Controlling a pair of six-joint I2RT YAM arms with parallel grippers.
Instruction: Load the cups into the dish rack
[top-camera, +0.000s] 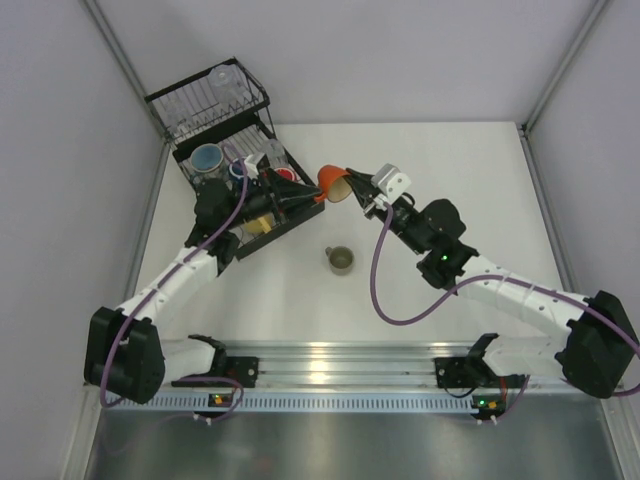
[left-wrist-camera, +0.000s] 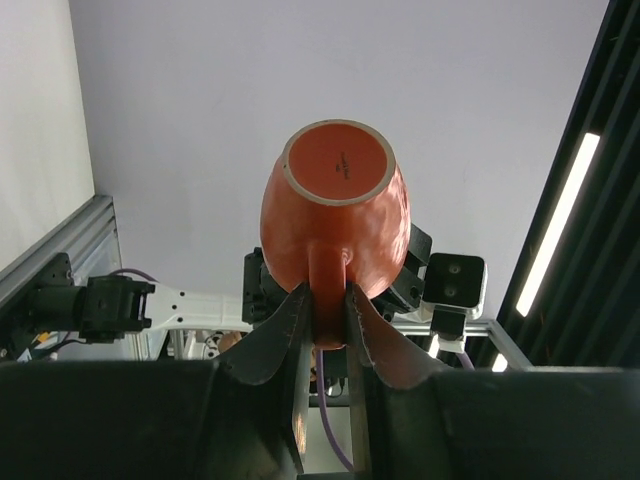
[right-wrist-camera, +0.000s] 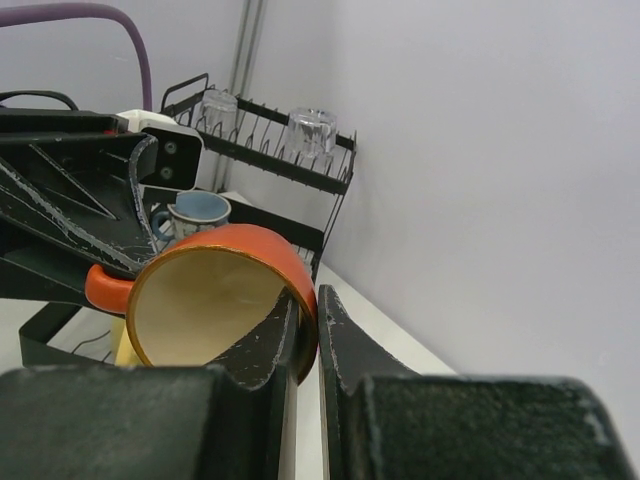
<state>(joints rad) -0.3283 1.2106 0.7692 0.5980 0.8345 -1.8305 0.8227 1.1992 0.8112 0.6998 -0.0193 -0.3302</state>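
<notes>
**Right gripper** (right-wrist-camera: 307, 300): closed on the wall of the orange-red mug (right-wrist-camera: 215, 290), one finger inside the rim and one outside. The mug is tipped on its side, its mouth facing this wrist.

**Left gripper** (left-wrist-camera: 327, 300): opposite, its fingers pressed against both flanks of the mug's handle (left-wrist-camera: 328, 268).

**Olive-grey mug** (top-camera: 341, 261): on your side of both grippers, upright on the table (top-camera: 450, 160).

**Dish rack** (right-wrist-camera: 280, 167): just beyond the left gripper. It holds a blue mug (right-wrist-camera: 200, 210) low down and clear tumblers (right-wrist-camera: 312, 127) upturned on top.
</notes>
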